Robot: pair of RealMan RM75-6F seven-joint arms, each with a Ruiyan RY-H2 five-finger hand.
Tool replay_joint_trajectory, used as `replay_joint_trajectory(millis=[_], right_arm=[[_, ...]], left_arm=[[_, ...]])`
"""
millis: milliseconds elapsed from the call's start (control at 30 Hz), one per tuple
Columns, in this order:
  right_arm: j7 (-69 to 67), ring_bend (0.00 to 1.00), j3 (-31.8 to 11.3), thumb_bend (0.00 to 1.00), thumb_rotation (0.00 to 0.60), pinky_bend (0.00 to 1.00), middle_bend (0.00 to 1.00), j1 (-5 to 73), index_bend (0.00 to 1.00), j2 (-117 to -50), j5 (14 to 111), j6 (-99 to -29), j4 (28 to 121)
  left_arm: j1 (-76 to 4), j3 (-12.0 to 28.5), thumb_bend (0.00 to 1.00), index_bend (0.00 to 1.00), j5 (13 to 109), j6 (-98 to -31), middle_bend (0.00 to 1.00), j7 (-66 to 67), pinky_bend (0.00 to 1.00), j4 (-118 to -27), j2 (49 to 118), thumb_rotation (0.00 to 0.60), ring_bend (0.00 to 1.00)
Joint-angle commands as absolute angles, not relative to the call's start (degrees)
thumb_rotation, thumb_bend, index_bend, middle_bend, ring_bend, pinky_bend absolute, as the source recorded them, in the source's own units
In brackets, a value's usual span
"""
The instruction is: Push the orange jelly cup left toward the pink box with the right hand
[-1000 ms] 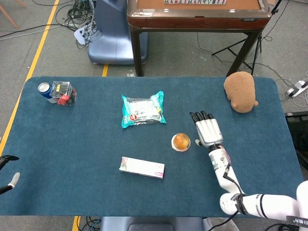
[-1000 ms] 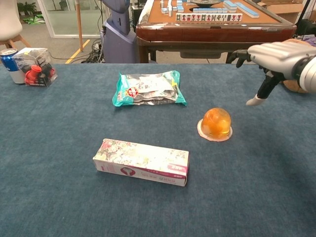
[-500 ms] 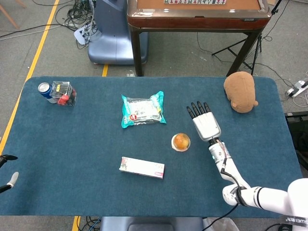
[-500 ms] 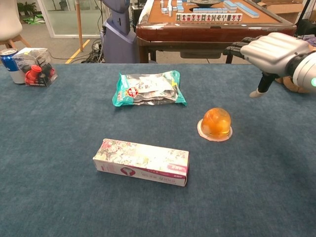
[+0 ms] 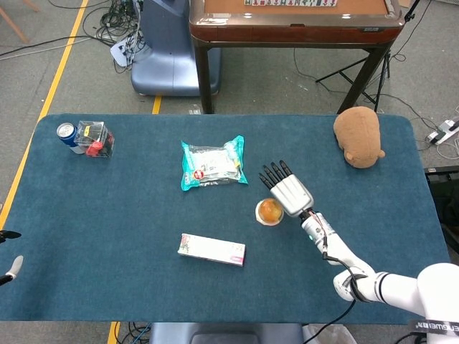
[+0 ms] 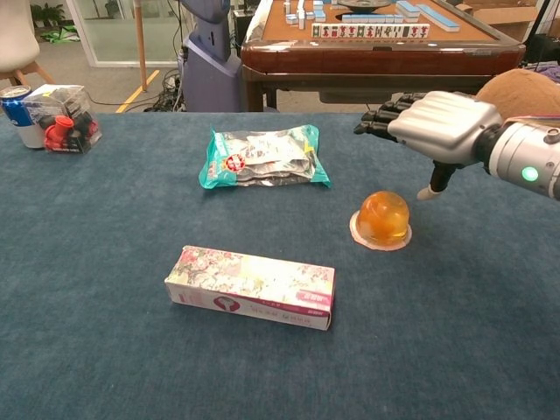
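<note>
The orange jelly cup (image 5: 270, 211) (image 6: 382, 220) sits dome-up on the blue table, right of centre. The pink box (image 5: 211, 249) (image 6: 251, 287) lies flat to its front left. My right hand (image 5: 287, 190) (image 6: 430, 129) hovers open just above and right of the cup, fingers stretched toward the far side, thumb hanging down beside the cup without touching it. Only the fingertips of my left hand (image 5: 8, 266) peek in at the left edge of the head view, apart and holding nothing.
A teal snack bag (image 5: 212, 163) (image 6: 265, 157) lies behind the cup. A brown plush toy (image 5: 358, 136) sits at the far right corner. A soda can (image 5: 67, 133) and a clear box (image 5: 95, 138) stand at the far left.
My right hand has swept left and slightly forward, from well right of the cup to just above its right side. The cup and box have not moved.
</note>
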State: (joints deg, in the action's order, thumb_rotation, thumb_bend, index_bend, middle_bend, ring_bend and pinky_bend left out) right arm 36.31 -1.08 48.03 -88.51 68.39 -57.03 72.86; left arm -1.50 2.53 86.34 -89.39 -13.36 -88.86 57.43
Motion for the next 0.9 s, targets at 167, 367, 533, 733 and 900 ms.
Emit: replay_joint_trajectory(millis=[167,367,533,733,900], right_arm=[[38.52,0.0,-1.43,0.0,0.6,0.05,0.0,47.96,0.0,-89.8,68.07,-55.36,71.31],[39.69,0.0,-1.86,0.0,0.6,0.0,0.0,48.23,0.0,-91.97,69.03,-54.71,69.18],[39.82,0.0,-2.45,0.0,0.6,0.0,0.0,48.52,0.0,-94.09,69.54,-53.93,67.03],[39.74,0.0,-3.53,0.0,0.6,0.0,0.0,48.84,0.0,-96.38,69.84,-53.54,64.91],[39.17,0.0,-4.51,0.0,0.6,0.0,0.0,49.26,0.0,-97.85,70.3,-53.3,63.97]], left_arm=[[-1.45,2.59,0.31,0.35,86.31,-89.35,0.36,-13.6,0.54,-88.86,57.36,0.6,0.35],[-1.46,2.72,0.31,0.35,85.99,-89.12,0.36,-13.77,0.54,-88.69,57.3,0.6,0.35],[-1.4,2.91,0.31,0.35,85.62,-89.04,0.36,-14.3,0.54,-88.51,57.14,0.6,0.35],[-1.25,3.1,0.31,0.37,85.25,-89.06,0.36,-14.66,0.54,-88.35,56.93,0.6,0.35],[-1.14,2.99,0.31,0.48,85.04,-88.76,0.37,-14.42,0.54,-88.6,56.49,0.6,0.35]])
